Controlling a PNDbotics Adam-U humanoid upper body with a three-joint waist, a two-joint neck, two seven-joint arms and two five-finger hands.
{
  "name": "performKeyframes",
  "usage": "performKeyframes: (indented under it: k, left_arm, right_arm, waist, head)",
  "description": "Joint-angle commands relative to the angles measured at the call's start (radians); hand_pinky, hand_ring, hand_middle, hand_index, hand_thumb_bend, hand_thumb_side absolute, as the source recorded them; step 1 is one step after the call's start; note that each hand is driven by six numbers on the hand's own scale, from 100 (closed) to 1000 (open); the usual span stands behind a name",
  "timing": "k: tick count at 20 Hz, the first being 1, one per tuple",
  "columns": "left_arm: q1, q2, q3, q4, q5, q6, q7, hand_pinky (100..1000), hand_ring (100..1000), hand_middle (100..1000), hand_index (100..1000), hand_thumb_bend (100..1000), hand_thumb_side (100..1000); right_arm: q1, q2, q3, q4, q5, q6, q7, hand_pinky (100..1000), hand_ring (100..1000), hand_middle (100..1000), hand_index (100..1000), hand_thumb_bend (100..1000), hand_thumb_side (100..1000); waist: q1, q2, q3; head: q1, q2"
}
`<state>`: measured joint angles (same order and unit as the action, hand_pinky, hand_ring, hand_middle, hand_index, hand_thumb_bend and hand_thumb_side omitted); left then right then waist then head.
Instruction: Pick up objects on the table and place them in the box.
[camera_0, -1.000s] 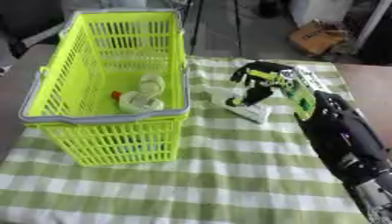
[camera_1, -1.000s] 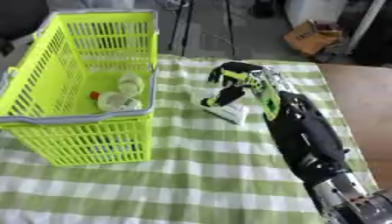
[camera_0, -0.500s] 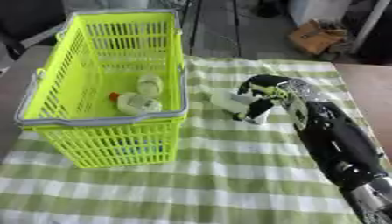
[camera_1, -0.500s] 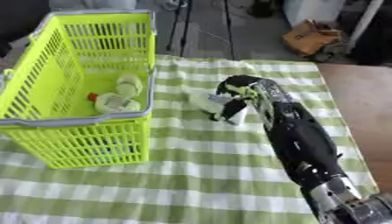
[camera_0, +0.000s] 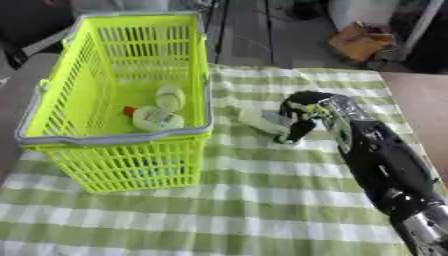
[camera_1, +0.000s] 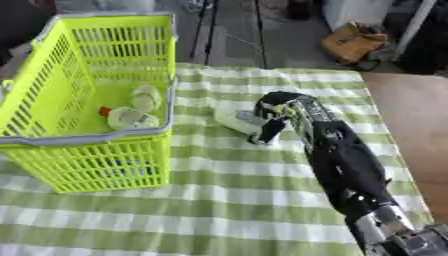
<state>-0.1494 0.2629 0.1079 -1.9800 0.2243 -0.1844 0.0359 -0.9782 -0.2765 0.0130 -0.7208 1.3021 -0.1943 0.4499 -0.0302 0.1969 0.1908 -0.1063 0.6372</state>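
Right hand (camera_0: 302, 111) curled on bottle (camera_0: 261, 121)

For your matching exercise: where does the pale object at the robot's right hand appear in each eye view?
Left eye view: pale object, just right of centre, between basket and right hand.
Right eye view: pale object, near centre, left of the hand.
Shared landmark: the yellow-green basket, at left in both.

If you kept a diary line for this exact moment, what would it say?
right hand: curled on white object | object: beside basket, over cloth | basket: holds pale items | left hand: unseen
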Motion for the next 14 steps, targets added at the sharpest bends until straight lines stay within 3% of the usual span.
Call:
performKeyframes:
  k: [1,8,9,14]
  left_arm:
    - [-0.014,0.008,0.006,-0.02,0.002,0.0,-0.001,720,1000,881,802,257,875]
    - [-0.017,0.008,0.007,-0.02,0.004,0.0,0.001,720,1000,881,803,258,874]
    - [-0.016,0.009,0.008,-0.02,0.004,0.0,0.002,720,1000,881,803,258,873]
    - [-0.011,0.012,0.011,-0.02,0.004,0.001,0.005,720,1000,880,803,260,872]
  right_arm:
    - [-0.011,-0.014,-0.002,-0.011,0.02,0.005,-0.017,345,428,482,557,318,293]
    - [-0.002,-0.019,-0.002,-0.036,0.04,0.011,-0.085,268,368,412,481,241,169]
    - [-0.004,-0.025,-0.01,-0.06,0.028,0.017,-0.108,250,351,394,464,172,103]
    - [-0.005,-0.059,-0.014,-0.156,-0.021,0.033,-0.152,257,357,395,461,161,100]
  waist:
    - [0.003,-0.019,-0.004]
    - [0.004,-0.021,-0.017]
    - [0.004,-0.023,-0.022]
    - [0.002,-0.033,-0.039]
  head:
    - [0.002,-0.013]
    - [0.003,-0.016]
    - [0.004,-0.016]
    - [0.009,-0.014]
